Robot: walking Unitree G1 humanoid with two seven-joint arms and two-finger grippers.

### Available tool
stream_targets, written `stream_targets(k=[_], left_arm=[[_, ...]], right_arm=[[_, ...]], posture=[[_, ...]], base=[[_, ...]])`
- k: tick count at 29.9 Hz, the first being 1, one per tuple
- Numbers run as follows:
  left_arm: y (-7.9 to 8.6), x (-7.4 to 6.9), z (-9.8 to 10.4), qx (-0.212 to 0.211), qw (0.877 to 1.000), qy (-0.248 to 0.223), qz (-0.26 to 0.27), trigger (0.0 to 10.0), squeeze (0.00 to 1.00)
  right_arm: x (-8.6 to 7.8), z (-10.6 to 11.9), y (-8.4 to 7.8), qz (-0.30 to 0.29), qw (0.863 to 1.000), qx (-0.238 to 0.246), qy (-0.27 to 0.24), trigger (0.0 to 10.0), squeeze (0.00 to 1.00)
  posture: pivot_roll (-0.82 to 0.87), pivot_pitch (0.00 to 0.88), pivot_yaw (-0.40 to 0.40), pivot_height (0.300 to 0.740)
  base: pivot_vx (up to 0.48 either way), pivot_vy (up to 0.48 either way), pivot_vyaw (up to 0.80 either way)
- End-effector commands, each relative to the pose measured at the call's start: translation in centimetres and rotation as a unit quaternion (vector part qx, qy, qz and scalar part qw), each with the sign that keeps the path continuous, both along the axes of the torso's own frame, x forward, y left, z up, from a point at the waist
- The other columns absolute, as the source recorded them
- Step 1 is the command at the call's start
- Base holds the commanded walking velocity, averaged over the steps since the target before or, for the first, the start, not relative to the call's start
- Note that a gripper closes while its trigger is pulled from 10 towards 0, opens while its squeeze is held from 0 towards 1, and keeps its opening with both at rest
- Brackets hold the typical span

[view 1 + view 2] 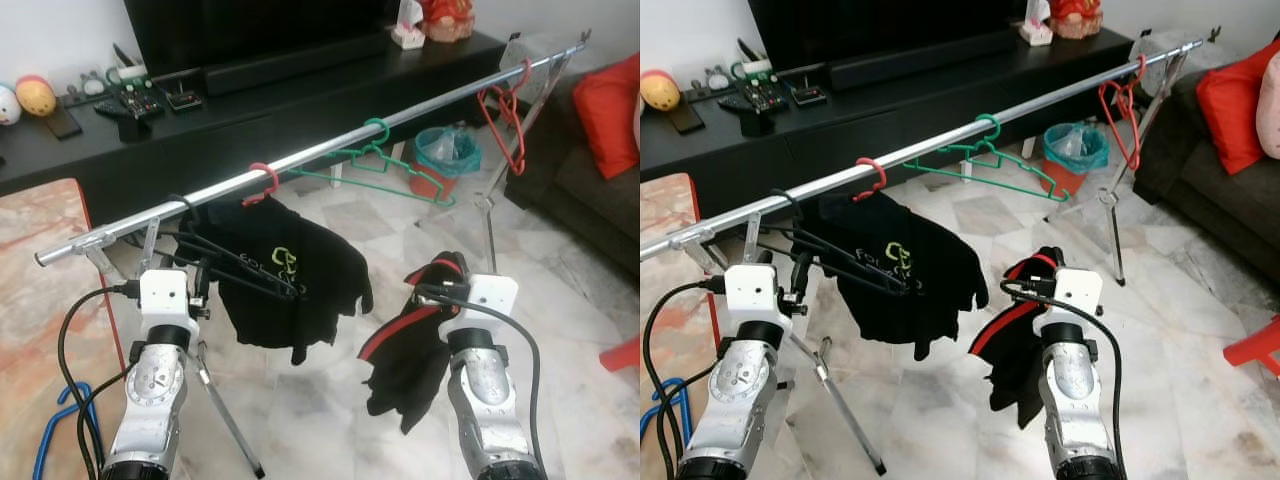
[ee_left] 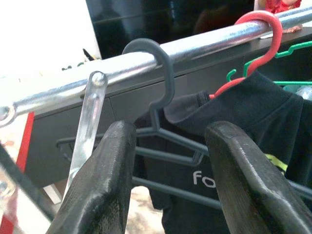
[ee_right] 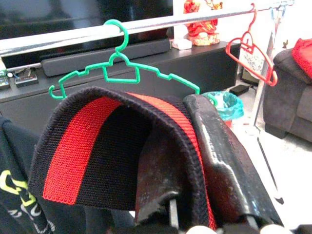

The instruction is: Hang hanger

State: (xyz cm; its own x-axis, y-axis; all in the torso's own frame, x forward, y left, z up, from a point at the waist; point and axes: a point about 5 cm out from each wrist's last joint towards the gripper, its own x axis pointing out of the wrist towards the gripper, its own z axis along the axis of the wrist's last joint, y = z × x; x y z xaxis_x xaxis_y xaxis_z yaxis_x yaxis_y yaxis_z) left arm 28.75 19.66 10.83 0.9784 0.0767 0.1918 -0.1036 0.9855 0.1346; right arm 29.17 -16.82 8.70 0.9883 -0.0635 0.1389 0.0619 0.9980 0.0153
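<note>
Dark grey plastic hanger (image 2: 163, 83) already hooked on silver metal rail (image 1: 330, 150), far left — left claw (image 2: 168, 161) open just below; back straight out. Right claw (image 3: 195, 161) grips black-red garment (image 1: 405, 350).

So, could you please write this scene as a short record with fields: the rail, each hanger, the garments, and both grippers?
rail: metal rail on a stand, running across the room
grey hanger: hooked on rail, empty
pink hanger: on rail, carries black shirt
green hanger: on rail, empty
red hanger: on rail near far end, empty
left gripper: open, just below the grey hanger's hook
right gripper: shut on black and red garment
</note>
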Motion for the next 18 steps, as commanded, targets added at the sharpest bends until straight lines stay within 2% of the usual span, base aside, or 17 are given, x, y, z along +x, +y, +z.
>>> stream_targets(k=[1,9,18], left_arm=[[0.27,-0.14,-0.12,0.005,1.0,0.006,0.005,10.0,0.0],[0.25,-0.12,-0.12,0.005,1.0,0.005,0.005,10.0,0.0],[0.53,-0.27,-0.06,0.008,1.0,0.003,0.013,10.0,0.0]], right_arm=[[0.1,0.5,-0.04,0.0,1.0,0.002,-0.016,10.0,0.0],[0.09,0.47,-0.02,0.001,1.0,0.004,-0.015,10.0,0.0],[0.06,0.48,0.01,0.004,1.0,0.006,-0.015,10.0,0.0]], posture=[[0.03,0.08,0.0,0.74],[0.03,0.08,0.0,0.74],[0.03,0.081,-0.001,0.74]], base=[[0.277,0.0,0.0],[0.276,0.0,0.0],[0.0,0.0,0.0]])
